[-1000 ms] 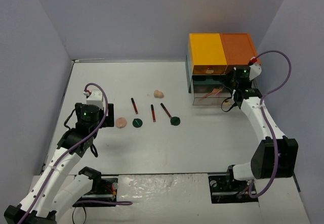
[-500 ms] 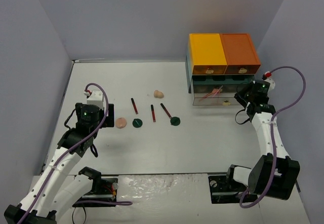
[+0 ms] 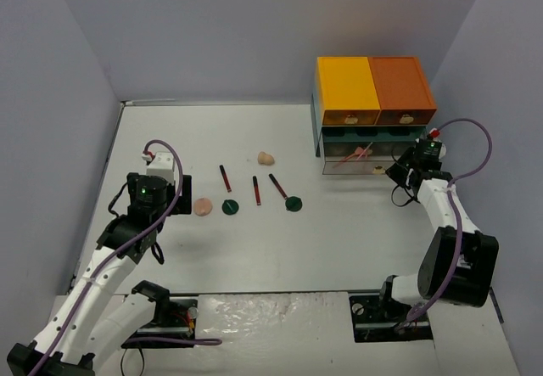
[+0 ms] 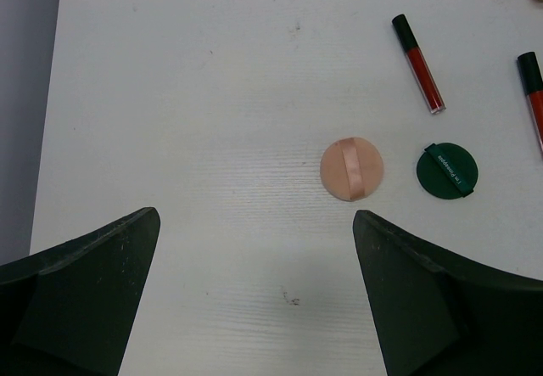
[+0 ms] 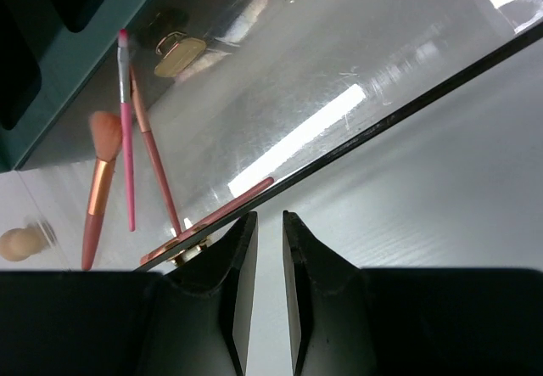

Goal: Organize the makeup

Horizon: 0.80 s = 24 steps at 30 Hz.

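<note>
The makeup lies on the white table: a round peach compact, two dark green discs, three dark red sticks and a beige sponge. My left gripper is open and empty, just left of the compact. The left wrist view shows the gripper with the compact, one disc and a stick ahead of it. My right gripper is shut on nothing, by the front of the lower clear drawer.
The drawer unit with yellow and orange tops stands at the back right. Its clear lower drawer holds pink brushes. Grey walls close in the table on the left, back and right.
My right arm drew back from the drawer front, swung out to the right, then came back close to the drawer's lower right front. The left arm and the makeup have not moved.
</note>
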Each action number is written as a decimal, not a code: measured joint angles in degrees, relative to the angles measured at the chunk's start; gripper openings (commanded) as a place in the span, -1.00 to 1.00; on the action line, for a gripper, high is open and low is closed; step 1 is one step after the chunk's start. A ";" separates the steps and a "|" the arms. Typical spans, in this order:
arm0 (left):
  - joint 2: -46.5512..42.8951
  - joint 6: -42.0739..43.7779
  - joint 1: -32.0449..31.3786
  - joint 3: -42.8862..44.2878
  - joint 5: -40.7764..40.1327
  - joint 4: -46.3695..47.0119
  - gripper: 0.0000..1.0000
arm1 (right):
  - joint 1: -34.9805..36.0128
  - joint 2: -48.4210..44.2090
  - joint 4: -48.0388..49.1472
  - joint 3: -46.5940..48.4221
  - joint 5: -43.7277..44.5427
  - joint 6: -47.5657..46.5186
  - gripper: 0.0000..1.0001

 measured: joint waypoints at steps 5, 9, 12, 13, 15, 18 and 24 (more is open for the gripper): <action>0.00 0.03 0.00 0.00 -0.01 0.00 0.94 | 0.00 4.80 3.05 1.96 -1.72 0.00 -0.53; 0.04 0.04 0.00 0.00 -0.02 0.00 0.94 | 0.02 7.75 7.71 4.01 -3.35 0.11 -0.47; 0.27 0.07 0.00 0.00 -0.02 0.00 0.94 | 0.02 9.81 11.67 5.10 -4.23 0.40 -0.43; 0.35 0.07 0.00 0.00 -0.02 0.00 0.94 | 0.02 10.63 13.22 5.45 -4.45 0.62 -0.41; 0.48 0.08 0.00 0.00 -0.04 -0.01 0.94 | 0.04 12.27 16.04 6.06 -5.17 1.28 -0.38; 0.55 0.09 0.00 0.00 -0.05 -0.02 0.94 | 0.32 14.69 20.36 6.63 -6.74 2.42 -0.33; 0.55 0.22 0.00 0.00 -0.06 -0.02 0.94 | 1.61 18.16 25.76 7.52 -9.28 3.76 -0.18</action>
